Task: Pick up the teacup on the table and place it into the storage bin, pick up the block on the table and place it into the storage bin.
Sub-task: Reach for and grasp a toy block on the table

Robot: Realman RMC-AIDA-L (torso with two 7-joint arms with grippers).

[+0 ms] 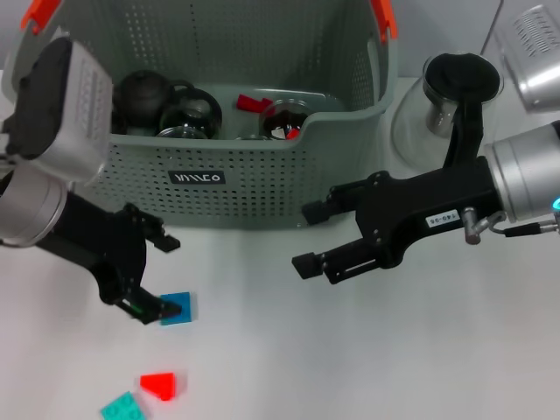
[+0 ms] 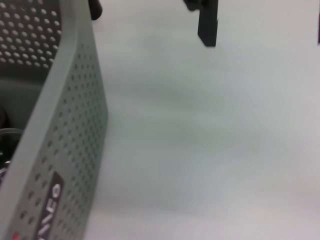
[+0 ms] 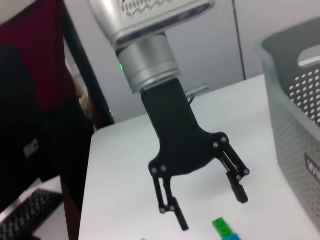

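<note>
**Desk:** Already, then — where is the block?

**Photographer:** A blue block [image 1: 178,308] lies on the white table [image 1: 367,359], well in front of the storage bin [image 1: 254,179]. The left gripper [image 1: 157,273] hangs over it with its fingers spread wide, one tip at the block's edge, nothing gripped.

**Desk:** And the teacup?

**Photographer:** None is left on the table that I can see. Glass cups [image 1: 188,118] and a dark teapot [image 1: 144,92] sit inside the bin, so my reading is that the teacup half is done and the block half is just starting (a judgement, not a sighting).

**Desk:** Other pieces?

**Photographer:** A red block [image 1: 160,385] and a teal one [image 1: 122,408] lie nearer the table's front edge. A clear glass pot [image 1: 442,105] stands beside the bin on the robot's right.

**Desk:** The right arm?

**Photographer:** The right gripper [image 1: 306,236] hovers mid-table before the bin, open and empty.

**Desk:** Do the wrist cameras add anything?

**Photographer:** The right wrist view shows the left gripper [image 3: 210,210] face-on, fingers clearly parted above a green piece [image 3: 222,229]. The left wrist view gives only the bin's wall [image 2: 70,140] and bare table, no block.
</note>
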